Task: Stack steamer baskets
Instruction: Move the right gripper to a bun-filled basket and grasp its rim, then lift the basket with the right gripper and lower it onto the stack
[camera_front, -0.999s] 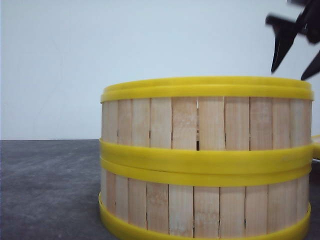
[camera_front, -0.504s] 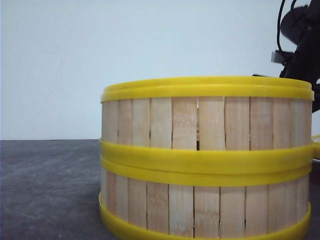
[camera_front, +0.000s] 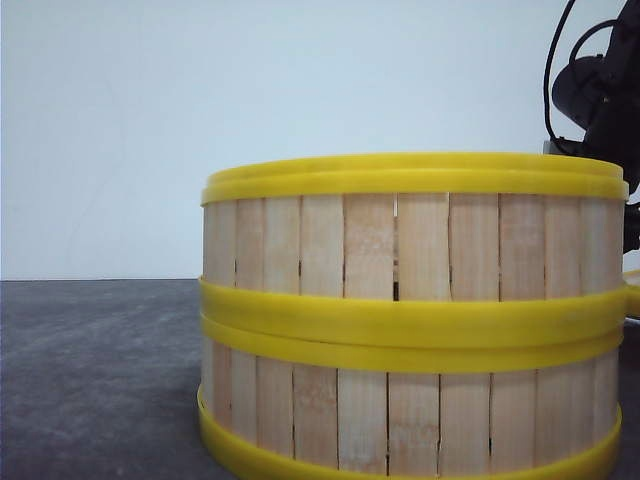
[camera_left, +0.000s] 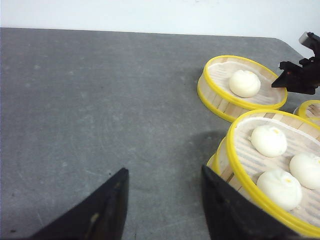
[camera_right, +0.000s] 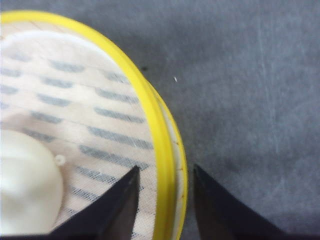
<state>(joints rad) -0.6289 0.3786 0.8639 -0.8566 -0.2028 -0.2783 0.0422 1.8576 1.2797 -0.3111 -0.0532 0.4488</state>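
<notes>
- Baskets first: two steamer baskets already sit stacked (camera_front: 410, 320), filling the lower right of the front view; in the left wrist view the stack (camera_left: 270, 165) lies at lower right with three buns (camera_left: 269, 140) on top.
- A single basket (camera_left: 242, 87) holding one bun (camera_left: 244, 83) sits on the grey table (camera_left: 100, 100) at upper right of that view, apart from the stack.
- Right gripper (camera_right: 162, 192) straddles that basket's yellow rim (camera_right: 165, 165), one finger inside, one outside, jaws parted and not yet closed on it.
- To do this well, I judge it should lower until the fingers span the wall, close firmly, lift level and keep clear of the bun.
- Left gripper (camera_left: 162, 200) hovers over bare table beside the stack, jaws wide apart, holding nothing.
</notes>
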